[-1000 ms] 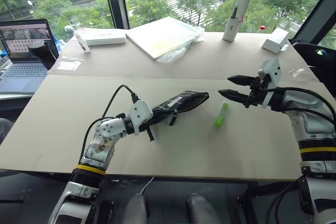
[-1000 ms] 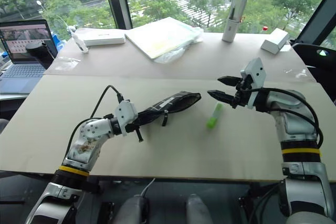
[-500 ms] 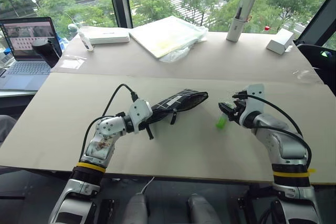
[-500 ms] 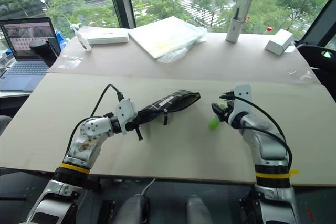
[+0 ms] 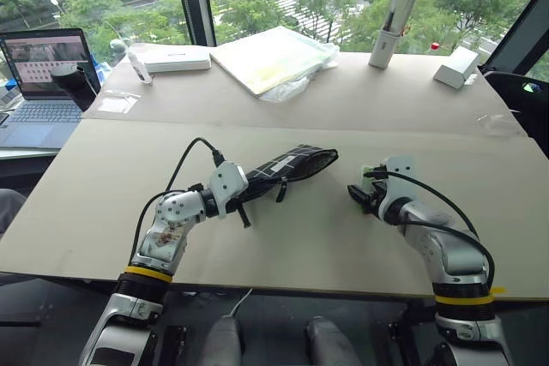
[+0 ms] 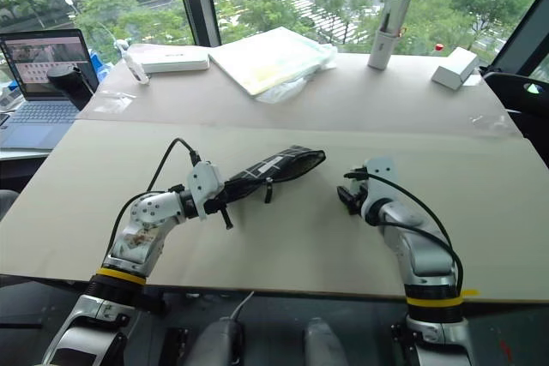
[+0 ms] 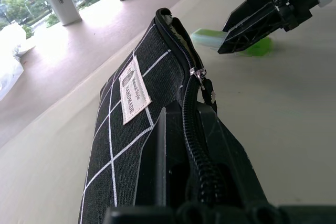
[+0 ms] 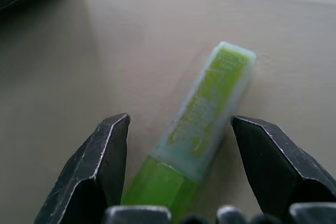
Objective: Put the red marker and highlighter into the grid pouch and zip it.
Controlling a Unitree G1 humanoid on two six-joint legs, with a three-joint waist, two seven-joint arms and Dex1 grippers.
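The grid pouch [image 5: 290, 165] lies near the table's middle, black with white lines and a white label [image 7: 132, 91]. My left gripper [image 5: 246, 194] is shut on the pouch's near end, along the zipper edge. Just right of the pouch the lime-green highlighter [image 8: 202, 119] lies flat on the table. My right gripper [image 5: 355, 194] stands open low over it, one finger on each side, not touching it. From the left wrist view the highlighter [image 7: 210, 36] shows beyond the pouch under those black fingers. The red marker is out of view.
At the back of the table are a white box [image 5: 168, 57], a pale flat pad on plastic wrap [image 5: 270, 57], a silver cylinder [image 5: 388, 16] and a small white block [image 5: 454, 66]. A laptop [image 5: 39, 66] sits off the far left edge.
My right gripper has come down and tipped toward the table, from above the highlighter to astride it. The left gripper and the pouch have stayed put.
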